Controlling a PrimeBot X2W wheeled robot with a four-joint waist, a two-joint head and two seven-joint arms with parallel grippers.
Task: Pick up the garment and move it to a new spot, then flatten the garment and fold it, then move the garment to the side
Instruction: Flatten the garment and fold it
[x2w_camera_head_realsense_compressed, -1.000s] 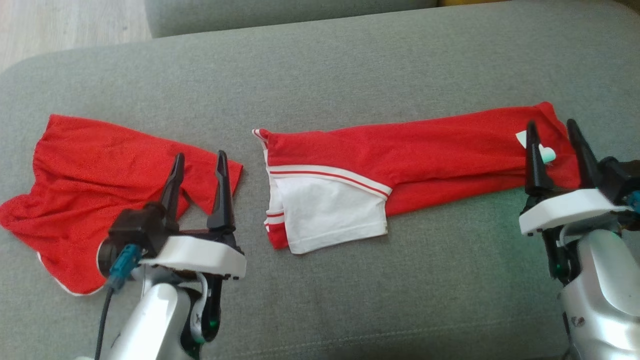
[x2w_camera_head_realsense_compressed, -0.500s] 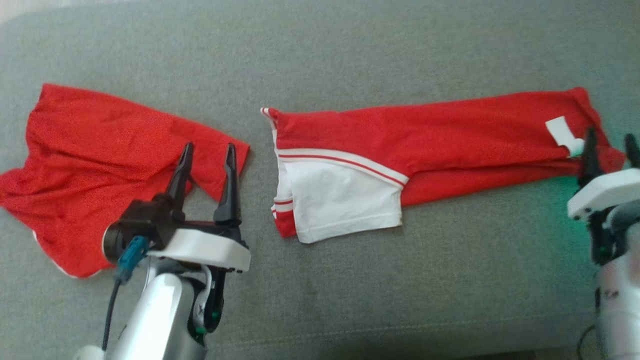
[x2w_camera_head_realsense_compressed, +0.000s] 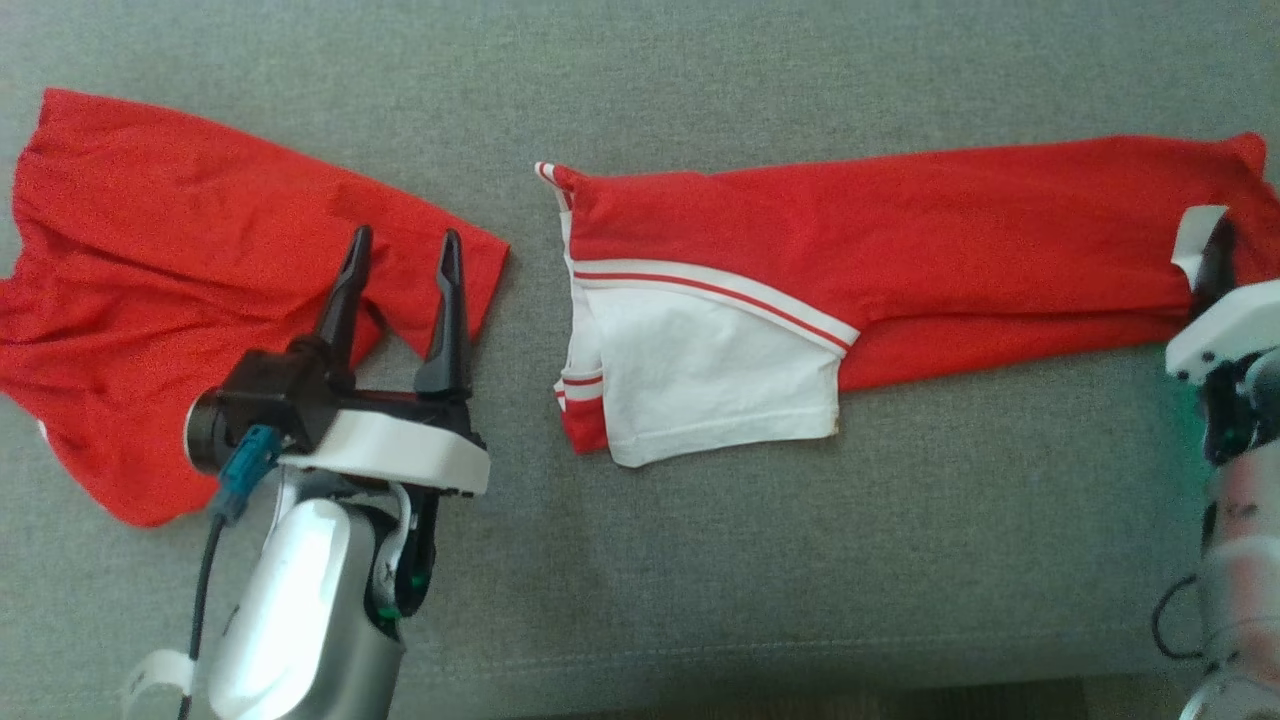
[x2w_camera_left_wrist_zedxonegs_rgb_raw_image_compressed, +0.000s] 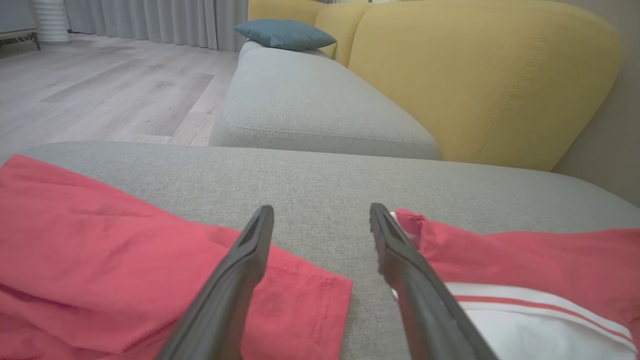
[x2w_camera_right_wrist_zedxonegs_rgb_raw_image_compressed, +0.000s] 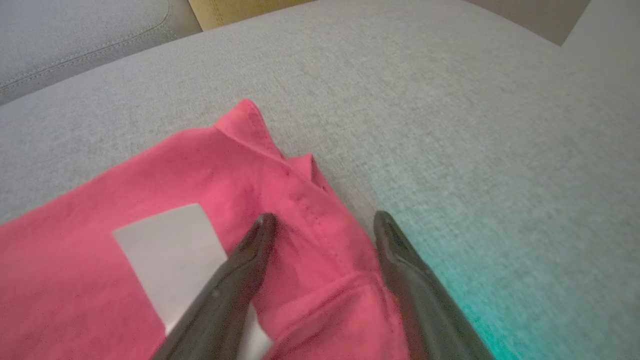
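A long red garment (x2w_camera_head_realsense_compressed: 900, 230) with a white, red-striped sleeve panel (x2w_camera_head_realsense_compressed: 700, 380) lies folded in a strip across the grey cushion (x2w_camera_head_realsense_compressed: 700, 560). My right gripper (x2w_camera_right_wrist_zedxonegs_rgb_raw_image_compressed: 320, 220) is open at the garment's right end (x2w_camera_right_wrist_zedxonegs_rgb_raw_image_compressed: 165, 170), its fingers either side of the hem next to a white label (x2w_camera_right_wrist_zedxonegs_rgb_raw_image_compressed: 170, 245). One right finger (x2w_camera_head_realsense_compressed: 1215, 255) shows in the head view. A second, plain red cloth (x2w_camera_head_realsense_compressed: 170, 280) lies crumpled at the left. My left gripper (x2w_camera_head_realsense_compressed: 400, 245) hovers open over its right corner (x2w_camera_left_wrist_zedxonegs_rgb_raw_image_compressed: 300, 300), holding nothing.
The cushion's front seam (x2w_camera_head_realsense_compressed: 700, 650) runs along the bottom of the head view. Beyond the cushion are another grey seat (x2w_camera_left_wrist_zedxonegs_rgb_raw_image_compressed: 310, 100), a yellow backrest (x2w_camera_left_wrist_zedxonegs_rgb_raw_image_compressed: 475, 75), a teal pillow (x2w_camera_left_wrist_zedxonegs_rgb_raw_image_compressed: 285, 34) and wooden floor (x2w_camera_left_wrist_zedxonegs_rgb_raw_image_compressed: 100, 95).
The head camera has tilted, sliding the whole picture up, and things look larger. My right gripper has moved down and out toward the garment's right end. The left gripper has moved lower.
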